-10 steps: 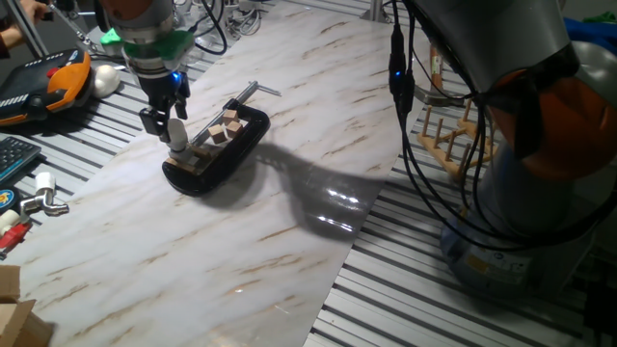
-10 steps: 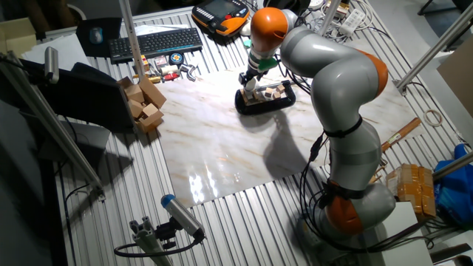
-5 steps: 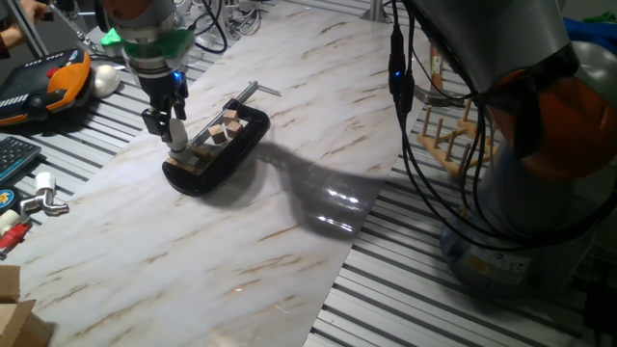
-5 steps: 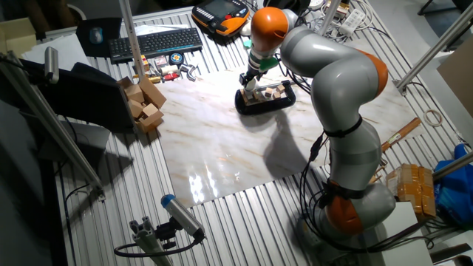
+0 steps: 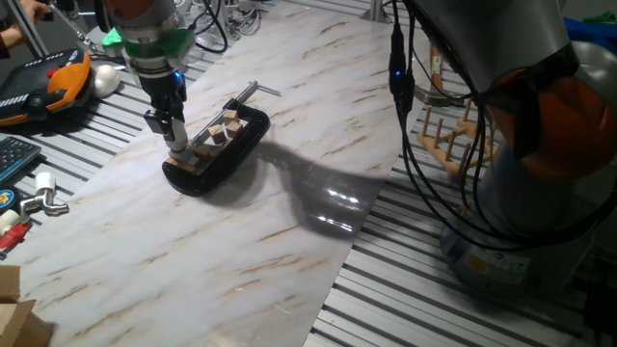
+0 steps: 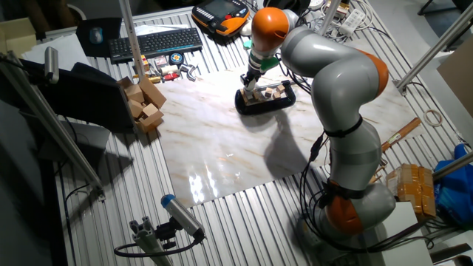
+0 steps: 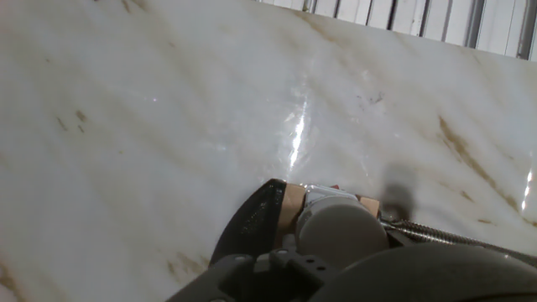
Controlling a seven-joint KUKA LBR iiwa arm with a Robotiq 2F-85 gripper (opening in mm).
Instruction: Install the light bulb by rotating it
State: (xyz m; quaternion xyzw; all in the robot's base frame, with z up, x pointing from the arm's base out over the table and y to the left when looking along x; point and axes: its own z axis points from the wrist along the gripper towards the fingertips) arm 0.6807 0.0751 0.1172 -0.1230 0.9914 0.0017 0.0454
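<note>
Close to the lens: gripper (image 5: 175,135) closed around the light bulb (image 7: 340,228), held upright at the near end of the black tray (image 5: 237,150). Past it, small wooden blocks (image 5: 224,126) in the tray. Farther off, marble board (image 5: 289,193).

Keyboard (image 6: 155,43), cardboard boxes (image 6: 144,103), wooden rack (image 5: 453,140) flank the marble board (image 5: 251,231).

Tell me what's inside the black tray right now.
The black tray holds several small wooden blocks toward its far end. At the near end the claw stands over the light bulb; whatever socket sits beneath it is covered.
</note>
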